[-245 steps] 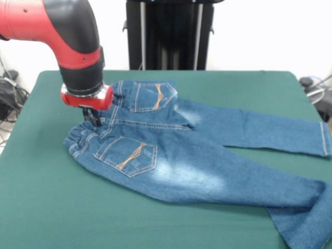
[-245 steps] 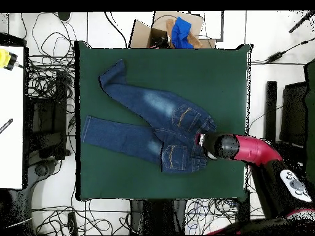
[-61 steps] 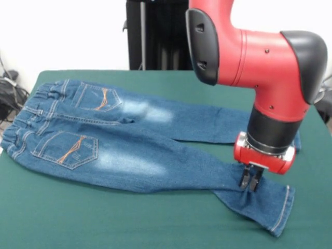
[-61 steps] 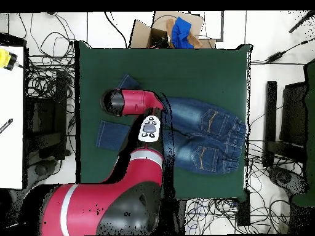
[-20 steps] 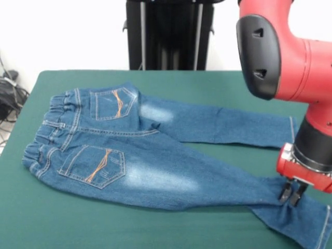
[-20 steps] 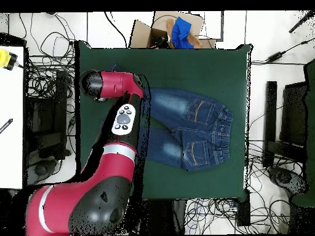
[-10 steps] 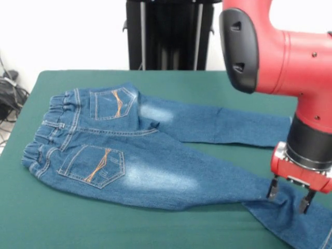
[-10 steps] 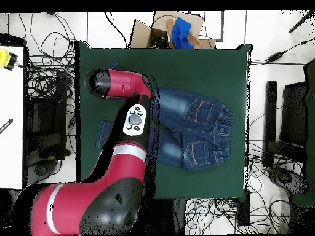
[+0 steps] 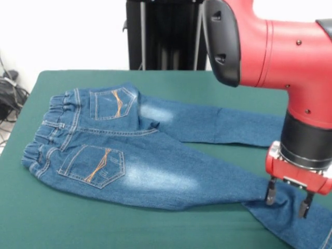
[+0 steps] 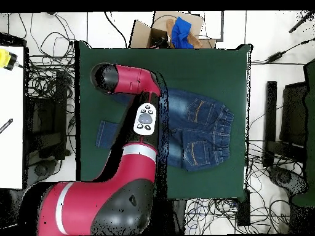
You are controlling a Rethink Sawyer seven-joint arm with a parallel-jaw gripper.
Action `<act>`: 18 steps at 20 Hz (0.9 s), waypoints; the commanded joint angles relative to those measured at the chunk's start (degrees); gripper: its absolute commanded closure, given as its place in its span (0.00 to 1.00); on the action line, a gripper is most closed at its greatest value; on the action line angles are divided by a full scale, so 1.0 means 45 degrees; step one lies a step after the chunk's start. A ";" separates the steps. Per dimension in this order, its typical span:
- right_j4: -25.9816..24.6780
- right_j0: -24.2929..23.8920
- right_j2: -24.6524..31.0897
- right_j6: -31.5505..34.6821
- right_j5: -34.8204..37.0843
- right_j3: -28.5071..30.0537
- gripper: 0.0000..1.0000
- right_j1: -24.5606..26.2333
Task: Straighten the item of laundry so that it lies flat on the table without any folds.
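Note:
The item of laundry [image 9: 155, 155], a small pair of blue jeans with orange-stitched back pockets, lies on the green table [image 9: 52, 218]. Its waistband is at the left and both legs run to the right. The near leg kinks by my gripper and runs off the bottom right corner. My gripper [image 9: 287, 201] hangs open just over that lower leg, with nothing between its fingers [image 9: 270, 197]. In the overhead view the arm [image 10: 144, 120] covers the legs. Only the seat of the jeans [image 10: 203, 129] and one leg end [image 10: 107, 134] show on the table [image 10: 203, 67].
A black stand [image 9: 168, 33] rises behind the table. A cardboard box with blue cloth [image 10: 175, 31] sits past one table edge, cables [image 10: 46, 80] lie around the table, and a white desk [image 10: 9, 117] stands at the side. My gripper is close to the table's right edge.
One second ago my gripper was already open over the near leg close to the hem. It has since shifted slightly left. The jeans lie as before.

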 commanded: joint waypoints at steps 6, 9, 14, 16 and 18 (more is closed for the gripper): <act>-0.0057 -0.0012 0.1604 0.1317 -0.0852 0.0361 0.00 0.0989; -0.0105 0.0075 0.1540 0.1465 -0.1295 -0.0026 0.00 0.1470; -0.0210 0.0337 0.1256 0.1667 -0.1619 -0.0540 0.00 0.2133; -0.0292 0.0423 0.1165 0.1704 -0.1911 -0.0556 0.00 0.2329; -0.0390 0.0407 0.1178 0.1589 -0.2276 -0.0536 0.00 0.2516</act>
